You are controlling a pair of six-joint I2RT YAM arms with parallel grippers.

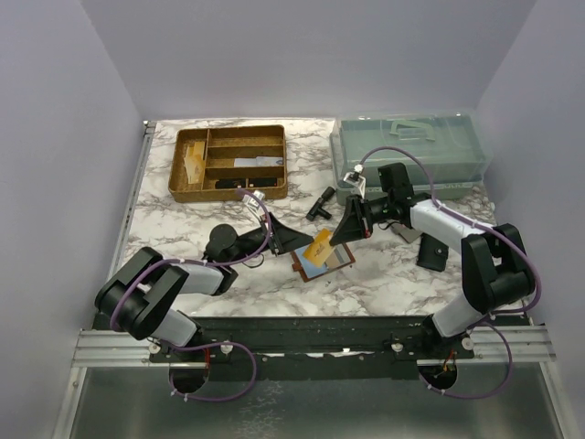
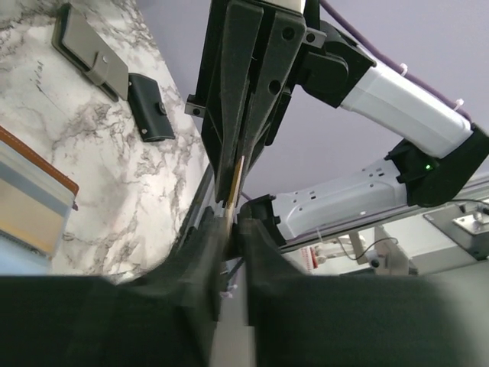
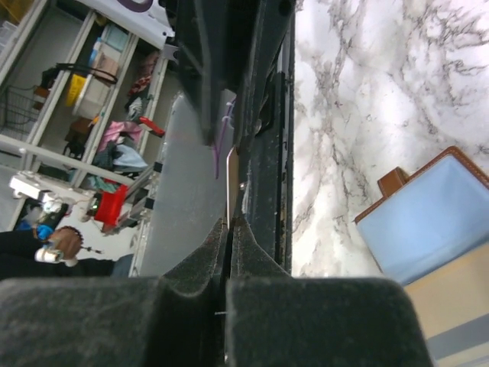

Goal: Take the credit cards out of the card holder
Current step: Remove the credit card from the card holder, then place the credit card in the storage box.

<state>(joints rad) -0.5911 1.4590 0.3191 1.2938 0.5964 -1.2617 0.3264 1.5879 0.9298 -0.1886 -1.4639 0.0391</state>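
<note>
**One card out, held mid-air by the right gripper; more left in holder**

Marble surface (image 1: 183, 265) carries a clear box (image 1: 411, 151) and a divided tray (image 1: 228, 163) at the back (neither in play). Left gripper (image 1: 294, 238) and right gripper (image 1: 349, 224) face each other tip to tip over the middle. Each wrist view shows the same tan card (image 1: 318, 249), seen edge-on, but only the right jaws are clenched on it. The card is lifted clear of the surface, just above the holder (image 1: 302, 272). Reads as a handover or a two-handed pull, can't tell which.

Holder lies open and flat under them, nothing pinning it.

Progress, my read: one card is free but not set down. Left to do: a blue card (image 3: 428, 222) sits in its pocket, and a tan strip (image 3: 458, 306) below it looks like another card. A tan piece (image 1: 194, 167) in the tray's left bay could be a card, but it's too small to say.
</note>
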